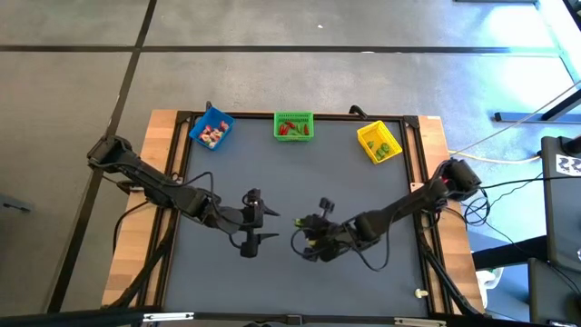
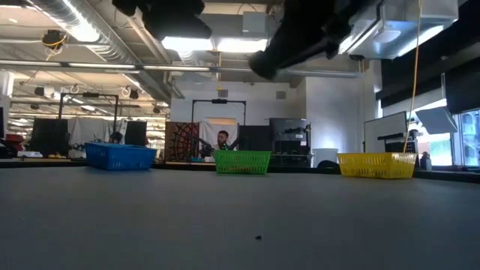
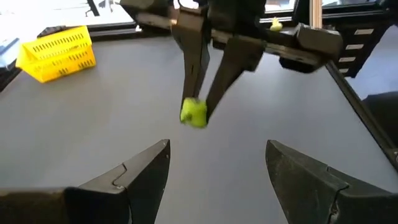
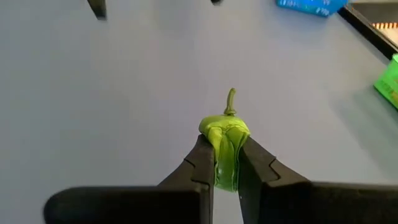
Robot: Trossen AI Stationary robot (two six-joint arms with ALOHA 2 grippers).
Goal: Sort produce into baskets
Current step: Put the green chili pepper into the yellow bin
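A: Where is the produce piece right now?

B: A small green pepper (image 4: 225,144) with a curled stem is pinched between the fingers of the right gripper (image 4: 225,163). The jaws are clamped on its sides, and the left wrist view shows it held clear above the grey table (image 1: 300,173).

A: And where is that relative to the green basket (image 1: 293,125)?

B: Well in front of it, toward the near edge of the table, roughly in line with the basket in the high view. The right gripper (image 1: 306,243) sits slightly to the right-arm side of that line.

A: The left gripper (image 1: 261,224)?

B: Just across from the right one, on the other side of the basket's line. Its jaws stand wide apart, holding nothing, and its fingers (image 3: 134,177) point toward the pepper (image 3: 194,113).

A: The other baskets?

B: The blue basket (image 1: 211,128) stands on the left-arm side of the green basket, the yellow basket (image 1: 379,143) on the right-arm side, all along the far edge. Each holds small pieces.
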